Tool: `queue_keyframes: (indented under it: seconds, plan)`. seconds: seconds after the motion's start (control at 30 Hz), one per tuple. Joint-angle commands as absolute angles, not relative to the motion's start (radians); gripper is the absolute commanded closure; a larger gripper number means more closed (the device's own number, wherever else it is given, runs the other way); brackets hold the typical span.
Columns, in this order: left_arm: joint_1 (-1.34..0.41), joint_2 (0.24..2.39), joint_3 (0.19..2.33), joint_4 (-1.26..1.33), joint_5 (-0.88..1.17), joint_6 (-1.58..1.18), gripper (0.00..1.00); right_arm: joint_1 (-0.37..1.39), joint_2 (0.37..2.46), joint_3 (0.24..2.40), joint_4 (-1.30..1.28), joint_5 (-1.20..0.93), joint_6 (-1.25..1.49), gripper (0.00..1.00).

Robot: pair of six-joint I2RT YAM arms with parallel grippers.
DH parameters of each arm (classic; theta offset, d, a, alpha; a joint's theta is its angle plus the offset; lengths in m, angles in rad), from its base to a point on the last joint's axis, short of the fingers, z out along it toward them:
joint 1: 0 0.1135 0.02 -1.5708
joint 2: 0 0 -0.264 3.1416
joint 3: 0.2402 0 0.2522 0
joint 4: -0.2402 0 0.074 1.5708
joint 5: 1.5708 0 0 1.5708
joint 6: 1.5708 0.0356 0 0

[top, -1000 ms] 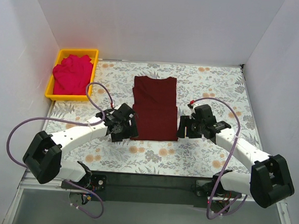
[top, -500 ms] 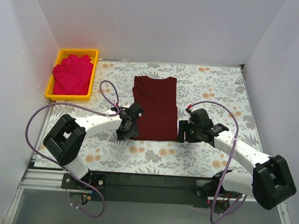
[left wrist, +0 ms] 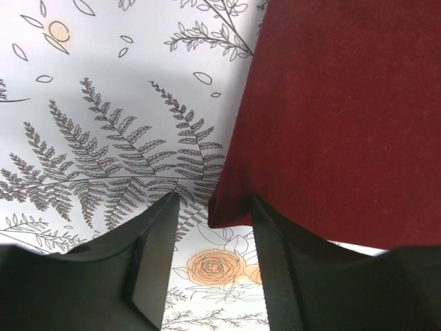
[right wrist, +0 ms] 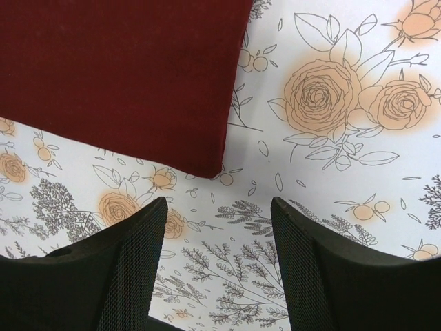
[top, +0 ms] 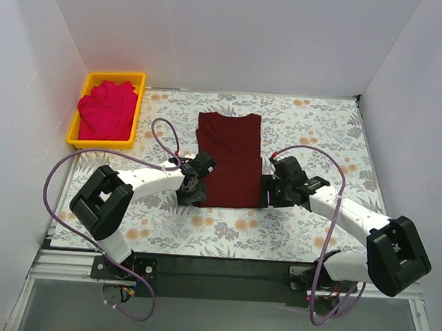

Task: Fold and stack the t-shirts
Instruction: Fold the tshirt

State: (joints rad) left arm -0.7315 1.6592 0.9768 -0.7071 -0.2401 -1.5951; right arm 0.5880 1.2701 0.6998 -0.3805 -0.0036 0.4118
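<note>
At the near edge of the floral-printed desk (top: 313, 134), two white arms were seen reaching forward from their bases, one on each side of a dark maroon t-shirt (top: 229, 158).

The left fingers (top: 192, 188) were held low at the near left corner of the shirt. In the left wrist view, these left fingers (left wrist: 162, 241) were spread apart, and the corner of the maroon t-shirt (left wrist: 344, 117) was seen lying in the gap between them. Nothing was clamped; whether the cloth was touched could not be told.

The right fingers (top: 268, 191) were placed just beside the near right corner. In the right wrist view, the right fingers (right wrist: 138, 241) were opened wide and nothing was held. The corner of the maroon t-shirt (right wrist: 124, 69) was seen just beyond the gap, flat on the desk.

The maroon shirt was laid out in the middle of the desk as a long, narrow rectangle, with its neckline at the far end.

Farther back, at the far left corner, a bright pinkish-red t-shirt (top: 104, 109) was seen crumpled inside a yellow bin (top: 115, 74), well apart from the maroon one.
</note>
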Motion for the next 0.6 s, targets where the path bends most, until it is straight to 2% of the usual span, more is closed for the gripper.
queue_keyframes:
  seconds: [0.0, 0.13, 0.27, 0.3, 0.37, 0.57]
  plan:
    - [-0.75, 1.693, 0.942, -0.692, -0.239, -1.614, 0.57, 0.607, 1.311, 0.765, -0.377, 0.044, 0.436, 0.32]
    - [-0.759, 1.7, 0.911, -0.689, -0.232, -1.628, 0.71, 0.624, 1.362, 0.796, -0.379, 0.071, 0.454, 0.33]
    - [-0.761, 1.681, 0.879, -0.69, -0.229, -1.637, 0.89, 0.641, 1.407, 0.827, -0.377, 0.098, 0.465, 0.35]
    - [-0.761, 1.675, 0.874, -0.69, -0.229, -1.638, 0.97, 0.641, 1.423, 0.828, -0.377, 0.1, 0.466, 0.37]
    - [-0.761, 1.654, 0.859, -0.689, -0.226, -1.649, 1.0, 0.646, 1.437, 0.836, -0.379, 0.1, 0.472, 0.39]
    - [-0.761, 1.629, 0.848, -0.686, -0.219, -1.649, 1.0, 0.661, 1.485, 0.833, -0.377, 0.121, 0.488, 0.46]
